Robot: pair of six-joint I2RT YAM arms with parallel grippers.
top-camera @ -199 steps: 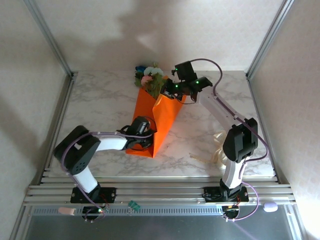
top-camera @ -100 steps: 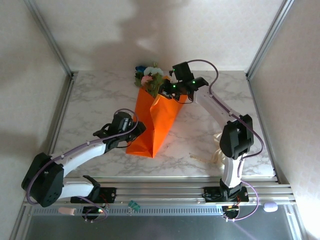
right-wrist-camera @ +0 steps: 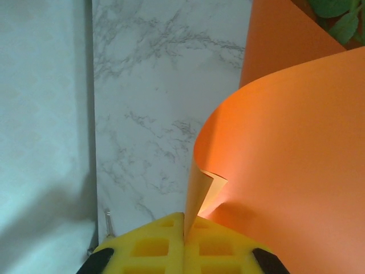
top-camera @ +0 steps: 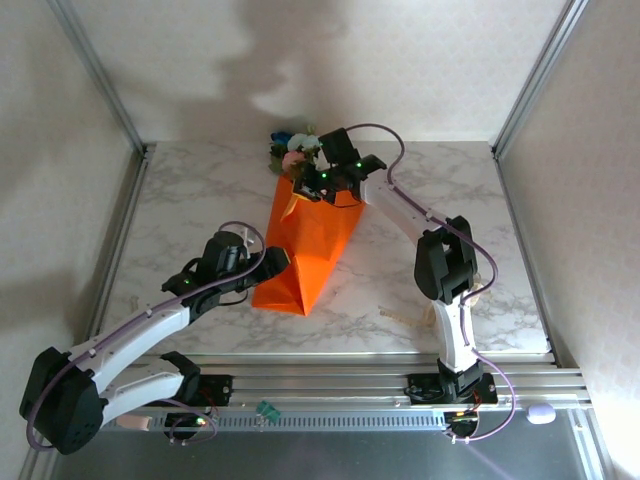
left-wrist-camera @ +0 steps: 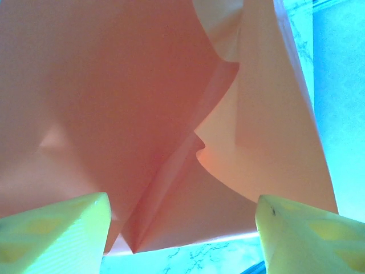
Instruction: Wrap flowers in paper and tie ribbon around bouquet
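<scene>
One orange bouquet (top-camera: 305,240) lies on the counter (top-camera: 190,190), long axis running near to far, flowers (top-camera: 293,152) spilling from its wide far end. Stretched far and leftward, the right arm (top-camera: 400,205) reaches that wide end, right fingers (right-wrist-camera: 154,248) closed on the paper's (right-wrist-camera: 296,142) curled edge. Raised and extended, the left arm (top-camera: 150,320) reaches toward the narrow near end, left fingers (left-wrist-camera: 57,228) spread wide, paper folds just ahead between them.

The top camera looks down from the near edge over the whole table (top-camera: 200,190). Both wrist cameras sit close against the paper (top-camera: 312,245) (left-wrist-camera: 114,85) (right-wrist-camera: 296,142), which all views share.
</scene>
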